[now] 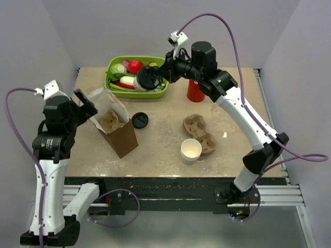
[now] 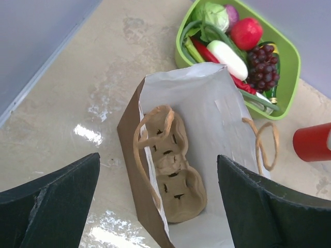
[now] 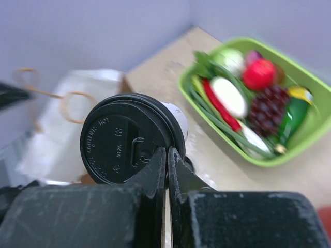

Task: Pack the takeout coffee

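Note:
The takeout coffee (image 1: 146, 79), a white paper cup with a black lid (image 3: 121, 138), hangs tilted in the air over the front edge of the green tray. My right gripper (image 1: 159, 76) is shut on the lid's rim, its fingertips (image 3: 158, 164) pinched together. A brown paper bag (image 1: 118, 130) stands open at the left with a cardboard carrier (image 2: 176, 173) inside. My left gripper (image 2: 158, 157) is open and empty, its jaws spread wide above the bag's mouth (image 2: 207, 108). In the top view it (image 1: 85, 103) sits at the bag's left edge.
The green tray (image 1: 163, 92) of toy food stands at the back. A red cup (image 1: 195, 91) stands to its right. A loose black lid (image 1: 139, 120), a second carrier (image 1: 199, 132) and a stack of lidless white cups (image 1: 190, 151) lie mid-table.

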Robot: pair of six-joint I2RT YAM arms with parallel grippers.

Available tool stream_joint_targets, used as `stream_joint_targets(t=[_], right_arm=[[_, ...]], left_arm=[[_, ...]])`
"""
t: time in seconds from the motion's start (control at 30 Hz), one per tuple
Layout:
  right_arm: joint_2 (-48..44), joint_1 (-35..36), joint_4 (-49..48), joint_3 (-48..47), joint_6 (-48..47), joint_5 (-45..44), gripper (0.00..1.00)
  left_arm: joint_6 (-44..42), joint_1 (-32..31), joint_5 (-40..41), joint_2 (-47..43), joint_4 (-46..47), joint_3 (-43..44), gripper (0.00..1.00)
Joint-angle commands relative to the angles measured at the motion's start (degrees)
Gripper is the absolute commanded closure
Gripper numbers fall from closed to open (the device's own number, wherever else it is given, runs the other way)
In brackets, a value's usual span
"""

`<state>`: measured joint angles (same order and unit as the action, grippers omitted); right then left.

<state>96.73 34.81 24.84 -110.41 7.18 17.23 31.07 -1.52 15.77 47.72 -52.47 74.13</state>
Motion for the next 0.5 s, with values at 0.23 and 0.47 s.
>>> stream_joint_targets(t=[0.23, 0.47], right_arm=[[0.12, 13.43, 5.73, -10.96, -3.58, 10.89, 1.00], [6.54, 17.66, 8.73, -14.48, -3.32, 8.35, 1.00]], left_arm=[[6.02, 0.20, 4.53, 2.29, 1.93, -5.04, 0.13], [5.76, 0.20, 2.52, 1.23, 4.04, -8.29, 0.24]])
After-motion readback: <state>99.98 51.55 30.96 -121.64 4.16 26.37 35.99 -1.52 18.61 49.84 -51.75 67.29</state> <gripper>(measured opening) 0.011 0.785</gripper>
